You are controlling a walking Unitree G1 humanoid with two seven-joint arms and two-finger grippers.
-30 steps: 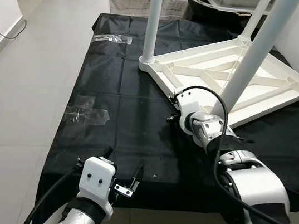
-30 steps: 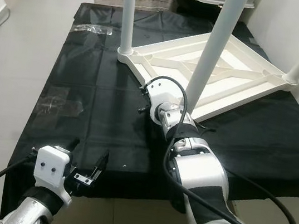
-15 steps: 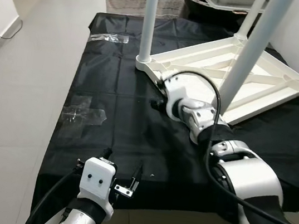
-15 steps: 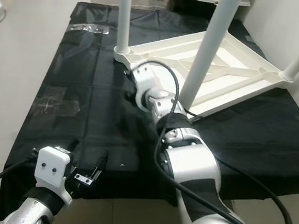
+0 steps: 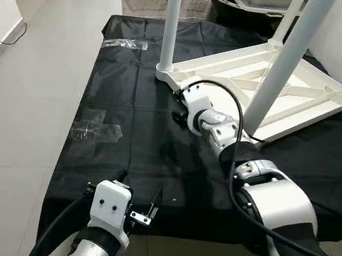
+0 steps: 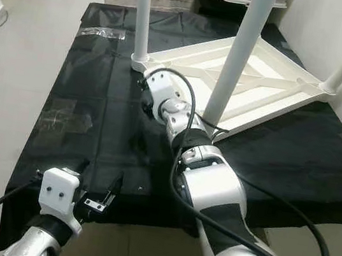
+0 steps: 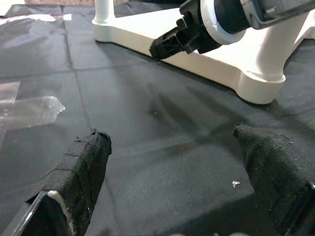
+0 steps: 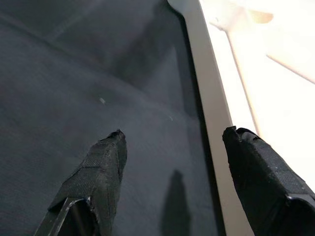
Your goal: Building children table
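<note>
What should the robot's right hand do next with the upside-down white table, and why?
Probably close the right gripper on the white table rim. Its fingers are open and straddle that edge, low over the black cloth, holding nothing.

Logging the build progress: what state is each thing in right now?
Children's table: upside down on the black cloth, legs pointing up.
Right tool: open, empty, at the tabletop's edge.
Left tool: open, empty, over the cloth's near edge.
Clear tape: stuck flat on the black cloth.
Black cloth: spread flat over a raised table top.
</note>
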